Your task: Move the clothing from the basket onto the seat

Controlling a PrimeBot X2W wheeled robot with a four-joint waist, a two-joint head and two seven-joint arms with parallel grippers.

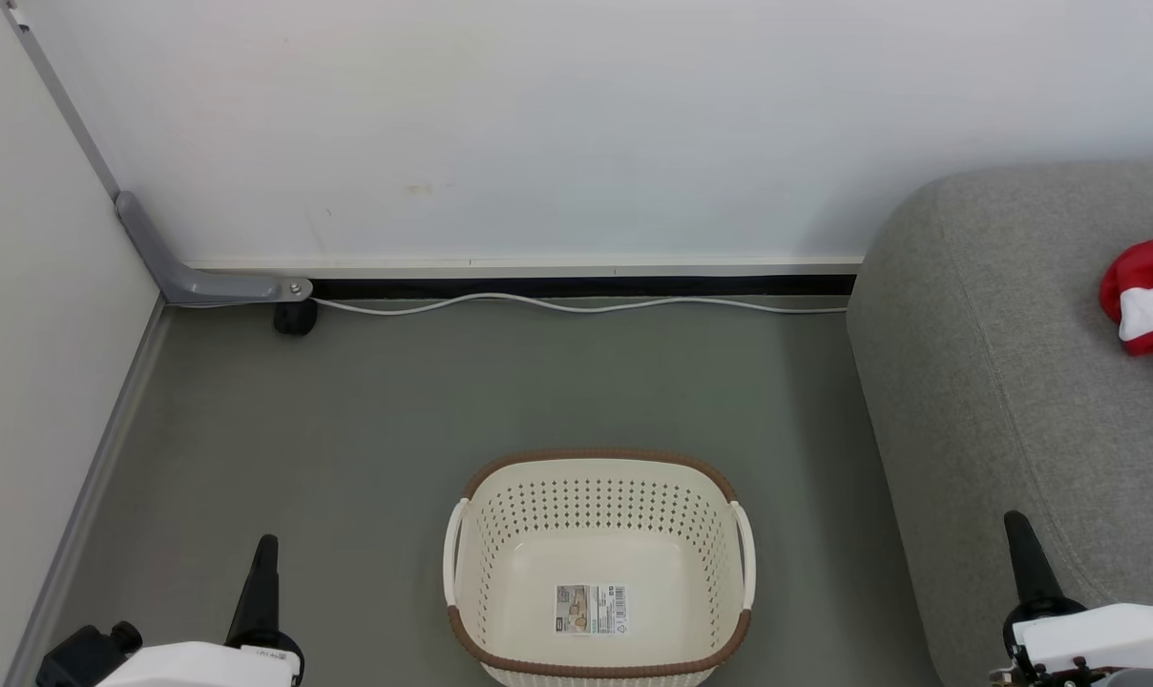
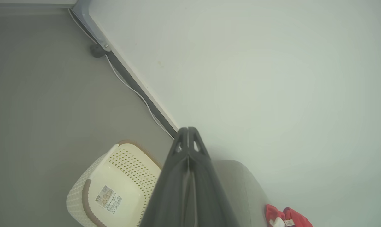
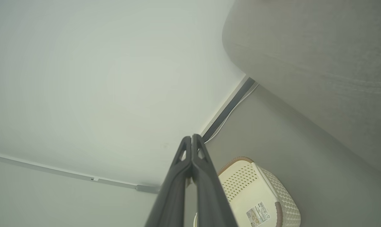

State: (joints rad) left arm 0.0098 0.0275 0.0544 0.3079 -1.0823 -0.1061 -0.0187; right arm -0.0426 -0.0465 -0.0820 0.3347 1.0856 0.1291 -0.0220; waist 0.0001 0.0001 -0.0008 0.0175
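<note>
The cream perforated basket (image 1: pixel 598 563) with a brown rim stands on the floor at bottom centre, holding nothing but its barcode sticker (image 1: pixel 591 609); it also shows as the basket (image 2: pixel 114 186) and the basket (image 3: pixel 256 195). Red clothing with white trim (image 1: pixel 1149 298) lies on the grey seat (image 1: pixel 1016 382) at the right edge, partly cut off by the frame. The same clothing (image 2: pixel 286 217) lies on the seat (image 2: pixel 237 186). My left gripper (image 1: pixel 265 549) is shut, left of the basket. My right gripper (image 1: pixel 1016 525) is shut, over the seat's front corner.
A white wall with a black baseboard strip (image 1: pixel 576 285) and a white cable (image 1: pixel 576 304) runs behind. A grey bracket with a black caster (image 1: pixel 294 319) sits in the left corner. Grey floor (image 1: pixel 395 401) lies around the basket.
</note>
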